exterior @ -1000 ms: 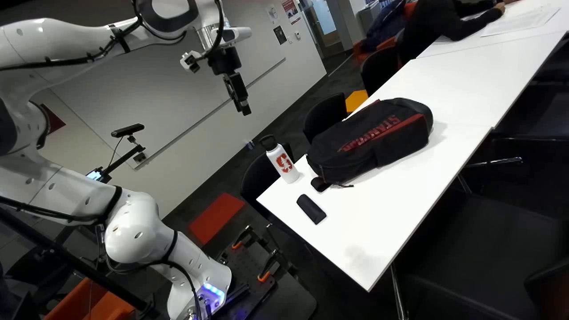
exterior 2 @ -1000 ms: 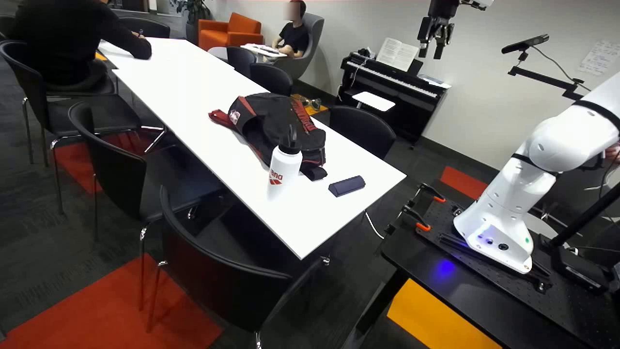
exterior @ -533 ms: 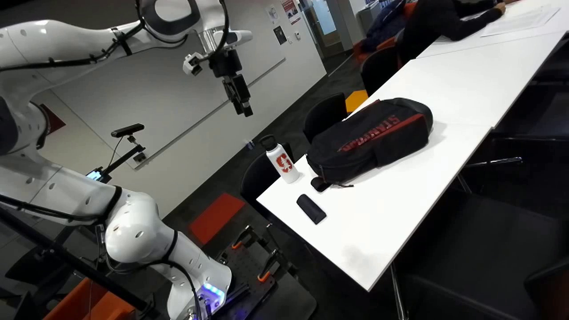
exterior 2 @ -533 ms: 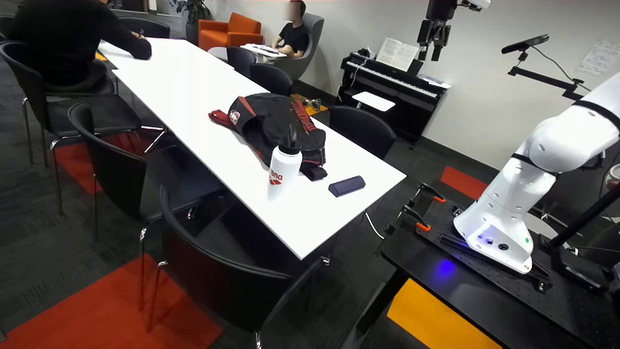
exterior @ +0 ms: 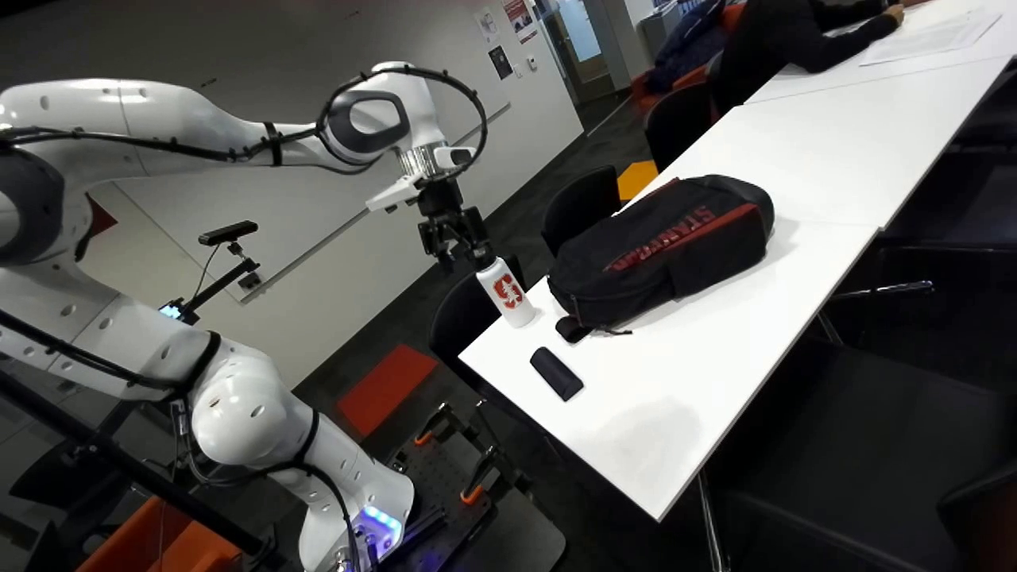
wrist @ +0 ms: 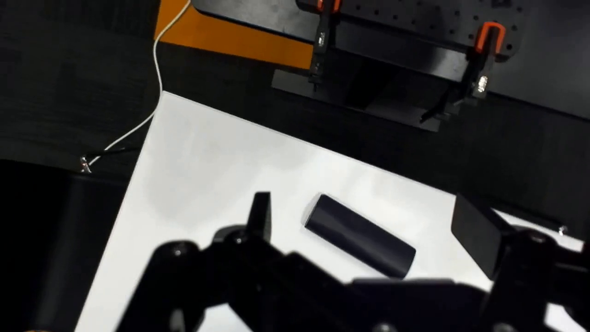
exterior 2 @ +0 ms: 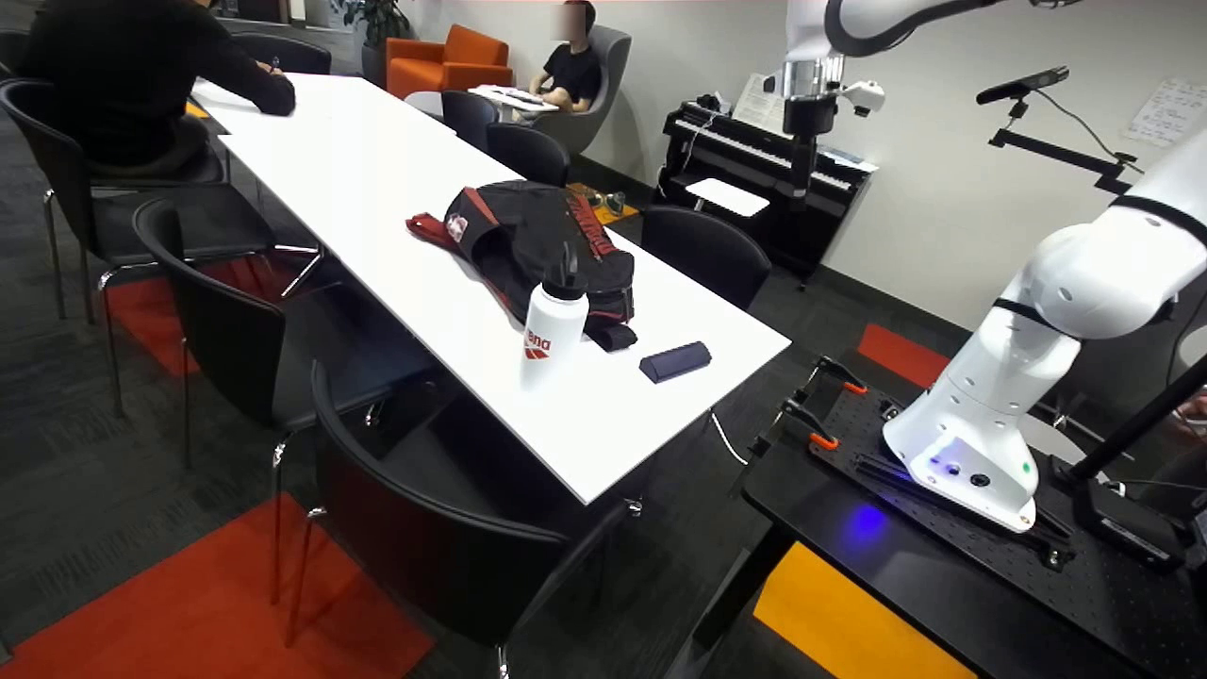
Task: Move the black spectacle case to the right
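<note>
Black oblong spectacle case (wrist: 361, 236) untouched on white rectangular table (wrist: 189, 170); black two-finger gripper (wrist: 364, 216) higher, spread wide. Likely approach step; next: align, descend.

We log a white table (exterior: 675, 353) under the jaws. On it: 1 black spectacle case (wrist: 360, 236), below the spread jaws, showing between them in wrist view; 1 upright white bottle (exterior: 506, 294) and 1 black-and-red bag (exterior: 663, 248), both outside the jaws.
</note>
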Robot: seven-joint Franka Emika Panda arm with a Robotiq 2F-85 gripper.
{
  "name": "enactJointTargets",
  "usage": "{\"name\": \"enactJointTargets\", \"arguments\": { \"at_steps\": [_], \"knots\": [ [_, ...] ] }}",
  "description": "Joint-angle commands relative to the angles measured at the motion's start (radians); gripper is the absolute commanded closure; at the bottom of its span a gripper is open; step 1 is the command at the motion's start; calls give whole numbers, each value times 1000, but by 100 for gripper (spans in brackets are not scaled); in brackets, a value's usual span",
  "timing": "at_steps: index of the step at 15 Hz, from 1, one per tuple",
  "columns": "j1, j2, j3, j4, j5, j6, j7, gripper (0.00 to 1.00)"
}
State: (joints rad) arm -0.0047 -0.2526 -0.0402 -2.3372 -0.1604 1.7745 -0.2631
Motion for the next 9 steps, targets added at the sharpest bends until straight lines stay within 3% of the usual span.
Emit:
{"name": "enactJointTargets", "arguments": {
  "at_steps": [1, 2, 7, 9],
  "knots": [
    [-16, 78, -1, -37, -129, 68, 2, 0],
    [-2, 53, 1, -33, -78, 40, -5, 0],
    [-3, 74, 1, -32, -86, 47, -5, 0],
    [15, 63, 27, -105, -199, 180, -21, 0]
  ]
}}
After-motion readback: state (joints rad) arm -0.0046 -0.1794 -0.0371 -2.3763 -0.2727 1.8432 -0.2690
